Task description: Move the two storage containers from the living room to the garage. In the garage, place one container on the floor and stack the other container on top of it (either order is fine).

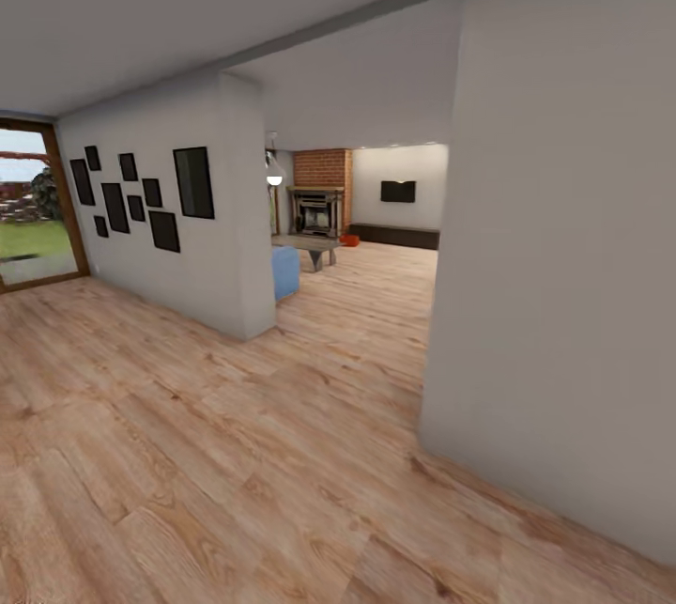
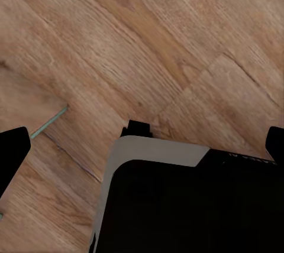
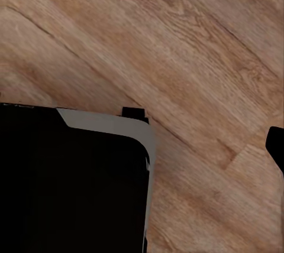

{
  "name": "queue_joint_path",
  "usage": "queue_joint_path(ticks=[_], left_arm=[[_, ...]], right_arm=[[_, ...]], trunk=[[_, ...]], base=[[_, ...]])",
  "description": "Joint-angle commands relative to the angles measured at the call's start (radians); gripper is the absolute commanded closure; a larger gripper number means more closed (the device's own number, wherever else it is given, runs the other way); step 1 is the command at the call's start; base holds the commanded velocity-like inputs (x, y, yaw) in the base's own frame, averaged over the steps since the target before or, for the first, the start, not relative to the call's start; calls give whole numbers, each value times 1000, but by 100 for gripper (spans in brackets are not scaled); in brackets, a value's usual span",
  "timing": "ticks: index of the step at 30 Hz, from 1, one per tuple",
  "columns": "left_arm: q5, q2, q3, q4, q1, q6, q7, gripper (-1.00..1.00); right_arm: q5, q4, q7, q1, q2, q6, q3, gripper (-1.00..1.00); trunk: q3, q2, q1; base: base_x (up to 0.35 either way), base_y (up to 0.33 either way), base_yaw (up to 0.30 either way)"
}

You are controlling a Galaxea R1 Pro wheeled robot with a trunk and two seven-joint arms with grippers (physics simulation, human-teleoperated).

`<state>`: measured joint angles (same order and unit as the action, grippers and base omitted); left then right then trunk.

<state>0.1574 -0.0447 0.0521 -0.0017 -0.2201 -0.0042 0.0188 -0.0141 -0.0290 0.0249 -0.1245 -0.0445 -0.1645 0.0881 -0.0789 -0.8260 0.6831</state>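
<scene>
- Facing down a hallway, the head view takes in a wood plank floor (image 1: 235,454) running from the foreground through an opening into the living room (image 1: 376,209) beyond.
- A large white wall (image 1: 554,256) closes off the right side of the hallway; a second white partition (image 1: 188,247) on the left carries a group of black picture frames (image 1: 141,195).
- A glass door (image 1: 28,209) at the far left looks out on grass.
- In the far room stand a brick fireplace (image 1: 319,200), a dark wall screen (image 1: 398,192), a low bench or table (image 1: 314,249) and the corner of a blue sofa (image 1: 285,271) just past the partition.
- A small red-orange object (image 1: 350,240) lies on the floor beside the fireplace. Judged by colour and position, it is probably one of the storage containers; it is too small to confirm, and a second one cannot be made out.
- The left gripper (image 2: 142,140) points at bare floor planks, its dark fingertips at opposite edges of the left wrist view, so the jaws stand wide apart with nothing between them.
- The right gripper (image 3: 142,135) also points at bare floor; one fingertip shows at the edge of the right wrist view, nothing is held, and the opening cannot be judged.
- Judgement: both arms hang down, clear of walls, suiting travel; the task is at the approach stage, with no container collected.
</scene>
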Motion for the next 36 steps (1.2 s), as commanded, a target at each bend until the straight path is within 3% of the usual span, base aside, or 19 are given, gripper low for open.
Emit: queue_joint_path(ticks=[1, 9, 36], left_arm=[[4, 0, 5, 0, -1, 0, 1, -100], [4, 2, 5, 0, -1, -1, 1, -100], [4, 2, 5, 0, -1, -2, 1, -100]], right_arm=[[-1, -3, 1, -1, -1, -6, 7, -100], [0, -3, 2, -1, -2, -6, 7, -100], [-11, -2, 1, -2, -3, -2, 11, -100]], trunk=[[-2, -1, 1], [-2, -1, 1], [-2, -1, 1]], base=[[322, 0, 270], [322, 0, 185], [322, 0, 5]])
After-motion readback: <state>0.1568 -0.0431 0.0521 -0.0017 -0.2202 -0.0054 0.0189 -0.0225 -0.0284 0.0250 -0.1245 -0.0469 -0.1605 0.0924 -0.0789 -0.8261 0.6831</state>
